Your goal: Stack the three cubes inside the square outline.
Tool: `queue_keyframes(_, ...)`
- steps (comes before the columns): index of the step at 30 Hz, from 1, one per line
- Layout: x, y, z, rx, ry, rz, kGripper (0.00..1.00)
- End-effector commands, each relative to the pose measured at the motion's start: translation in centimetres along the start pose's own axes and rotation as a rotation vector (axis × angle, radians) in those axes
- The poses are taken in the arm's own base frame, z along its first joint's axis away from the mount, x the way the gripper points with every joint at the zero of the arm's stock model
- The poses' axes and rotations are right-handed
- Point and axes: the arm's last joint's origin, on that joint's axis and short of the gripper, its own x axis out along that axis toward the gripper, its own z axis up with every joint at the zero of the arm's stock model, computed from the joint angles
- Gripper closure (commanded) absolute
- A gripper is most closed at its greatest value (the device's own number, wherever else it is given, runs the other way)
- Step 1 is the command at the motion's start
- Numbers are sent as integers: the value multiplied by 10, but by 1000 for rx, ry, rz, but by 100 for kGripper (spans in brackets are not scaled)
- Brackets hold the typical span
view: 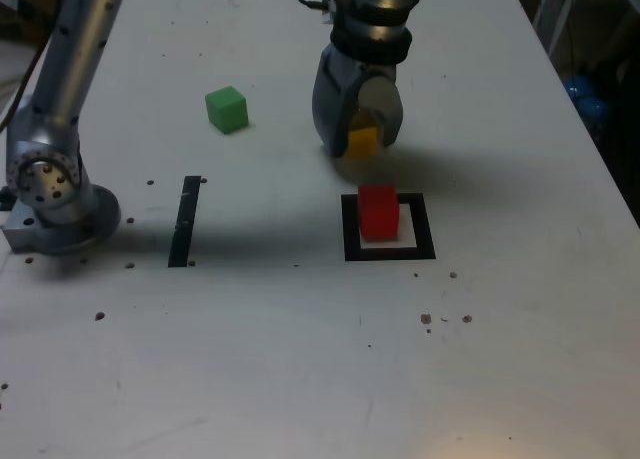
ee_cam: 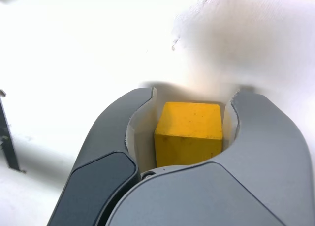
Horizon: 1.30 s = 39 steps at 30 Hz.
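- Exterior view: the gripper (view: pixel 361 137) points down at the counter (view: pixel 520 359), just behind the square outline (view: pixel 389 228), with the yellow cube (view: pixel 361 141) between its jaws.
- The cube seems to sit on or barely off the counter; I cannot tell which from here.
- The red cube (view: pixel 378 211) stands inside the outline, toward its back edge, so it looks like the base of the stack.
- The green cube (view: pixel 227 109) sits alone, well apart toward the exterior view's left and farther back, clear of the arm.
- A black tape strip (view: pixel 185 220) lies on the exterior view's left of the outline; it is not the target.
- The arm's base (view: pixel 50 194) stands at the exterior view's left edge.
- Wrist view: the gripper (ee_cam: pixel 189 122) is clenched on the yellow cube (ee_cam: pixel 189 130), one jaw against each side face.
- The cube sits square and deep between the jaws, a hold that should keep it level.
- Its top face shows, and bright counter lies beyond.
- Judgement: the grasp looks made. Next comes lifting and setting yellow on red. Since red is off-centre, aim at the cube, not the outline's middle.
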Motion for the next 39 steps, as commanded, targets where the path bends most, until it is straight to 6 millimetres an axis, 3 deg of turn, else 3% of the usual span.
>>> queue_keyframes(1, -15, -5, -5, 22, -25, -1, 74)
queue_keyframes(6, -49, -32, -17, 104, -66, 11, 74)
queue_keyframes(11, -72, -79, -36, 174, -68, 46, 74)
queue_keyframes(19, -69, -133, -67, 246, -30, 92, 74)
queue_keyframes(26, -59, -145, -73, 272, -29, 97, 74)
queue_keyframes(39, -44, -144, -56, 264, -26, 90, 74)
